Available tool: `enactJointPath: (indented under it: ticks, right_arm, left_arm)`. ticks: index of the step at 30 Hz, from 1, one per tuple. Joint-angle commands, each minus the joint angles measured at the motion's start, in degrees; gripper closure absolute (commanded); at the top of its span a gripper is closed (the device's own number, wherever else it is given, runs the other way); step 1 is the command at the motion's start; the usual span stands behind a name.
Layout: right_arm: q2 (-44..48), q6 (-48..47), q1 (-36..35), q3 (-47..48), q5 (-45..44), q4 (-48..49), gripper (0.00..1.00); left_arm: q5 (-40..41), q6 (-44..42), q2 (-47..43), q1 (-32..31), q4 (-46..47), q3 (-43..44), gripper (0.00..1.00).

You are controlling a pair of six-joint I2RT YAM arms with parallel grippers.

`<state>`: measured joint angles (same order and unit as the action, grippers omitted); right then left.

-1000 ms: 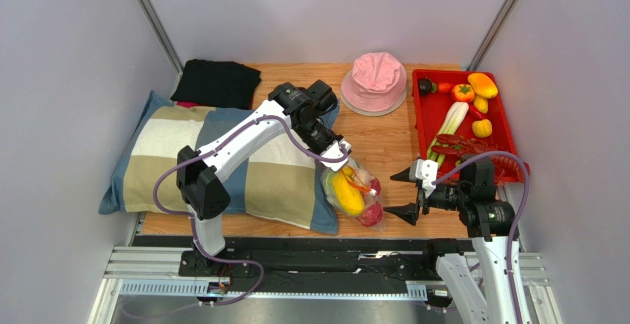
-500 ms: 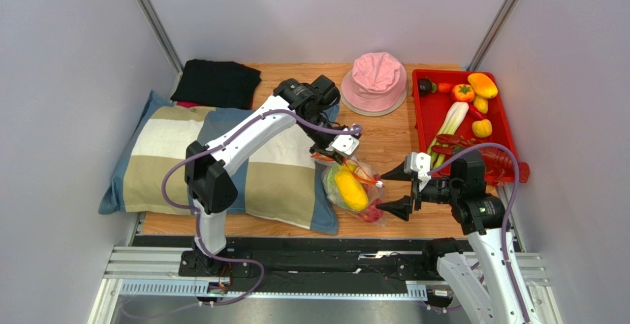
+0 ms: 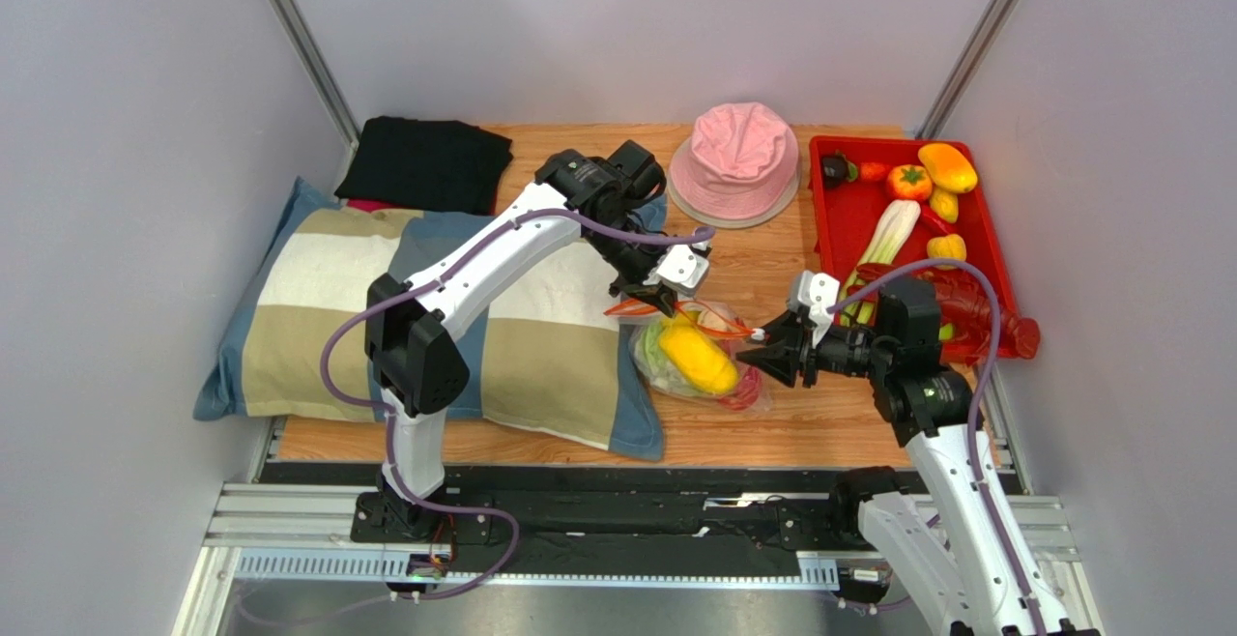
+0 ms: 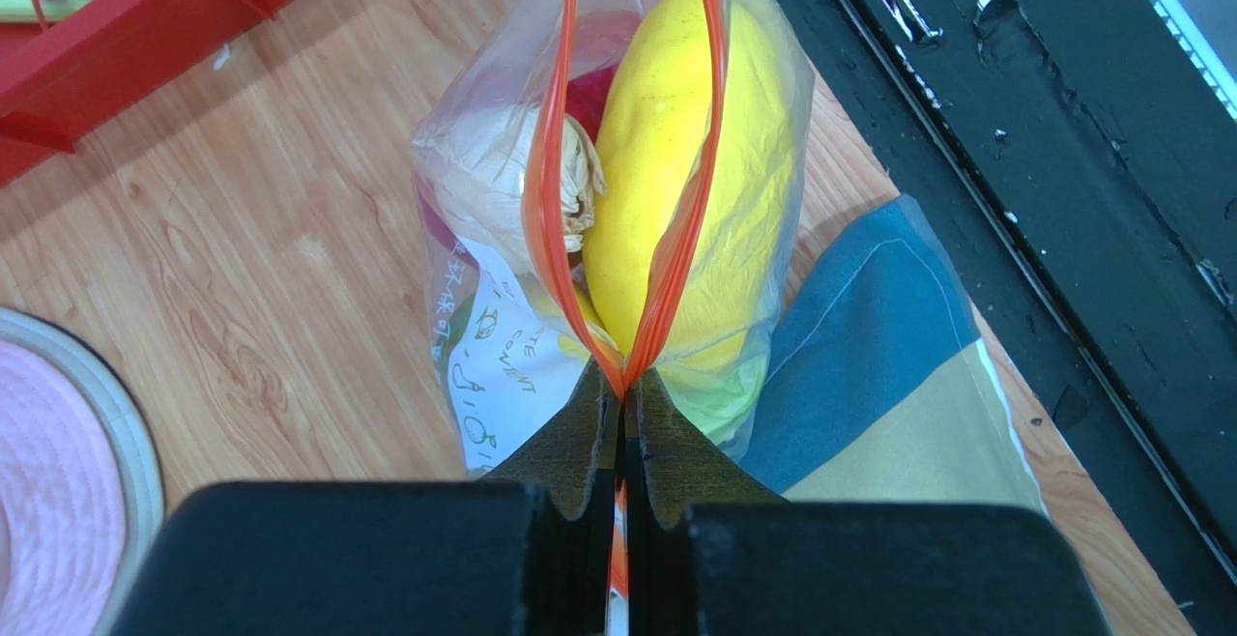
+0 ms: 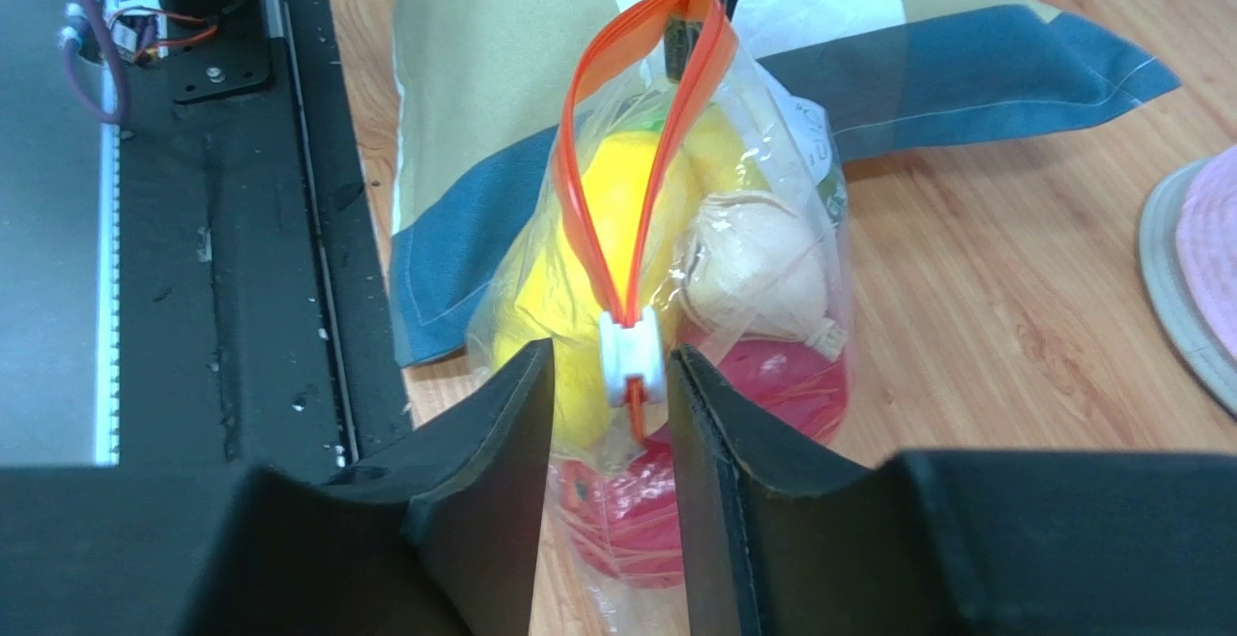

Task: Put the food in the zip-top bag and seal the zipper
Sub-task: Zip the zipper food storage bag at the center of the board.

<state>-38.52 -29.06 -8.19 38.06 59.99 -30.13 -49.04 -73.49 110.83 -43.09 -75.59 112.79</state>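
Note:
The clear zip-top bag [image 3: 694, 364] lies on the wood beside the pillow, its orange zipper [image 4: 545, 158] standing apart in a loop. Inside it is food: a yellow piece [image 4: 668, 158], a white garlic-like piece [image 5: 755, 267] and a red piece [image 5: 770, 390]. My left gripper [image 4: 625, 397] is shut on one end of the zipper. At the other end my right gripper [image 5: 610, 375] straddles the white slider [image 5: 627, 349], jaws narrow but open, with a gap showing on the left side. More food [image 3: 929, 187] lies in the tray.
A red tray [image 3: 835, 238] stands at the right behind my right arm. The pink hat [image 3: 738, 158] is at the back centre. A striped pillow [image 3: 363, 317] fills the left, with a black cloth [image 3: 426, 161] behind it.
My right gripper has moved left and back onto the bag's slider and its jaws have narrowed a lot. The left gripper has drawn the zipper end back a little.

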Motion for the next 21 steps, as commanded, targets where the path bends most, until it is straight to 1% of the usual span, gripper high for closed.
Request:
enactJointPath:
  ticks: [1, 2, 3, 6, 7, 8, 9, 10, 11, 12, 13, 14, 17, 18, 21]
  right_arm:
    - [0.2, 2.08, -0.16, 0.43, -1.01, 4.65, 0.74]
    - [0.55, 1.12, -0.16, 0.61, -1.01, 4.29, 0.95]
    - [0.73, 0.85, -0.25, 0.61, -1.45, 4.12, 1.0]
    - [1.43, -1.43, -0.25, 0.87, -2.24, 2.27, 1.0]
    - [1.52, -2.05, -0.25, 0.87, -2.42, 1.57, 1.0]
    - [1.69, -2.58, -0.25, 0.96, -2.59, 1.39, 1.0]
    - [1.78, -2.76, -0.17, 1.05, -2.59, 1.22, 1.0]
    - [1.78, -2.76, -0.16, 1.13, -2.42, 1.3, 1.0]
    - [1.78, -2.67, -0.25, 1.22, -2.24, 1.48, 1.0]
    - [1.61, -2.23, -0.17, 1.22, -2.07, 1.74, 1.0]
    - [1.61, -1.97, -0.16, 1.14, -1.98, 2.26, 1.0]
    - [1.35, -1.88, -0.16, 1.14, -1.89, 2.44, 1.0]
    - [1.0, -1.53, -0.16, 1.31, -1.8, 2.97, 1.0]
    - [1.08, -1.44, -0.25, 1.31, -1.72, 2.97, 1.0]
    - [1.17, -1.18, -0.25, 1.4, -1.45, 2.8, 1.0]
  left_arm:
    - [-4.05, 0.98, -0.7, 0.02, 1.59, 1.99, 1.0]
    - [-3.96, 0.98, -0.7, -0.06, 1.68, 1.99, 0.99]
    - [-3.88, 1.25, -0.7, 0.02, 1.68, 1.91, 0.98]
    - [-4.22, 3.0, -1.31, 0.46, 2.11, 2.69, 0.89]
    - [-4.4, 4.75, -1.57, 0.55, 2.29, 3.13, 0.8]
    - [-4.75, 5.98, -1.93, 0.46, 3.07, 4.18, 0.76]
    - [-5.1, 8.17, -3.15, 0.46, 4.3, 4.45, 0.73]
    - [-5.63, 10.89, -4.12, 0.55, 5.97, 4.63, 0.67]
    - [-7.02, 16.83, -4.91, 0.46, 10.16, 4.72, 0.64]
    - [-8.08, 19.15, -6.48, 0.46, 11.94, 4.72, 0.61]
    - [-8.88, 21.18, -7.28, 0.12, 13.87, 4.72, 0.54]
    - [-9.49, 24.77, -7.99, -0.24, 17.29, 4.54, 0.53]
    - [-9.15, 26.99, -9.49, -3.13, 20.82, 4.37, 0.53]
    - [-9.15, 28.39, -9.57, -4.62, 21.53, 4.19, 0.53]
    - [-7.83, 29.37, -8.79, -6.47, 23.12, 3.66, 0.53]
